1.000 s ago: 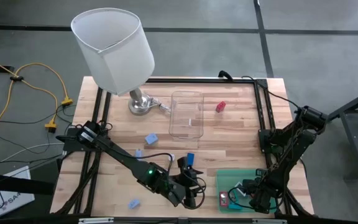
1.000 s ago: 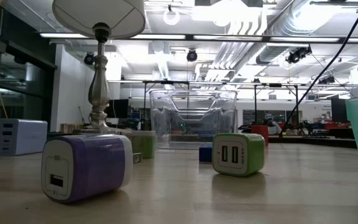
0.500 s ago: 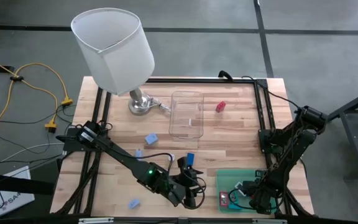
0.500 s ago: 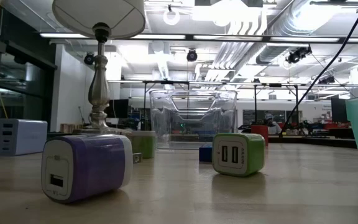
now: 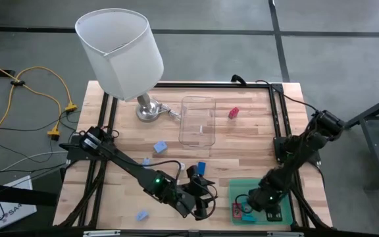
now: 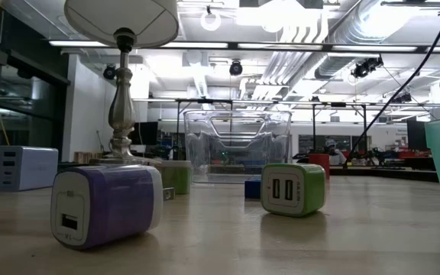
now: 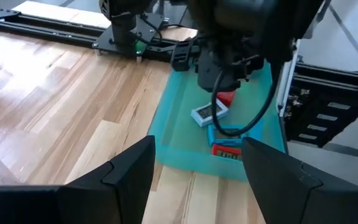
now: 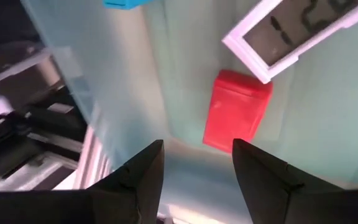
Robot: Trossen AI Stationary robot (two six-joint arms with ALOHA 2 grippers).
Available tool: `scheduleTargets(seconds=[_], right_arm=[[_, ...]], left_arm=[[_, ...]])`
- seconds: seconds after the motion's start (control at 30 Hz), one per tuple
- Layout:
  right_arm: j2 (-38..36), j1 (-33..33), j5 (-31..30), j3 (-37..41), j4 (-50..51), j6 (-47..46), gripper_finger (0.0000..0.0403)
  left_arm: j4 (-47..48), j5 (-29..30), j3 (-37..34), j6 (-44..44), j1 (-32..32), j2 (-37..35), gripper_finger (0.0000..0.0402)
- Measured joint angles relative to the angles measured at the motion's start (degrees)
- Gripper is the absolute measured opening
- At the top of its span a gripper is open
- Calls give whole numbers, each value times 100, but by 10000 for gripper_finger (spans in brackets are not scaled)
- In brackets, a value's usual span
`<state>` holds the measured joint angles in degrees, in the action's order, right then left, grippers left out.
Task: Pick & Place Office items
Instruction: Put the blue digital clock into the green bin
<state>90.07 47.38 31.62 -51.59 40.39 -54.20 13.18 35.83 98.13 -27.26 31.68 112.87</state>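
Below, green tray point(image 7: 173, 134) — red block point(image 8: 236, 112), white clock point(image 7: 209, 113), both grippers point(image 8: 194, 163) point(image 7: 194, 163) parted, empty.

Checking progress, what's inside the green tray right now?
In the green tray: a red block, a white-framed display, a blue piece and a red piece. The right gripper hides the rest.

Both dark arms reach toward the table's near edge; left gripper point(image 7: 194, 180) and right gripper point(image 8: 194, 165) hold their fingers apart, empty.

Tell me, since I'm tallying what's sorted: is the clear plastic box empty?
Apparently empty: the clear plastic box shows only bare wood through it from above.
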Motion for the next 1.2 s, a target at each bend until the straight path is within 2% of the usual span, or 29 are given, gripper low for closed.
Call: scheduleTargets(seconds=[0.17, 0.37, 0.53, 0.77, 0.83, 1.0, 1.2], right_arm=[[-229, -361, 171, 0, 8, 330, 178], [-1058, -767, -13, 0, 66, 365, 178], [-1970, -1126, -830, 0, 459, 648, 178], [-2908, -1524, -2976, 0, 882, 1429, 178], [-3033, -1607, -3331, 0, 886, 1691, 178], [-3086, -1816, -3745, 0, 890, 2252, 178], [-3050, -2159, -3770, 0, 901, 2709, 178]], left_arm=[[111, -15, 7, -1, 22, -63, 232], [346, -33, 7, -110, 28, -117, 232], [364, -31, 7, -130, 3, -117, 232], [876, 14, 7, -602, -121, -151, 232], [1182, 31, 4, -830, -157, -169, 232], [1978, -4, 2, -1566, -237, -193, 232], [2754, -52, 0, -2165, -243, -260, 232]])
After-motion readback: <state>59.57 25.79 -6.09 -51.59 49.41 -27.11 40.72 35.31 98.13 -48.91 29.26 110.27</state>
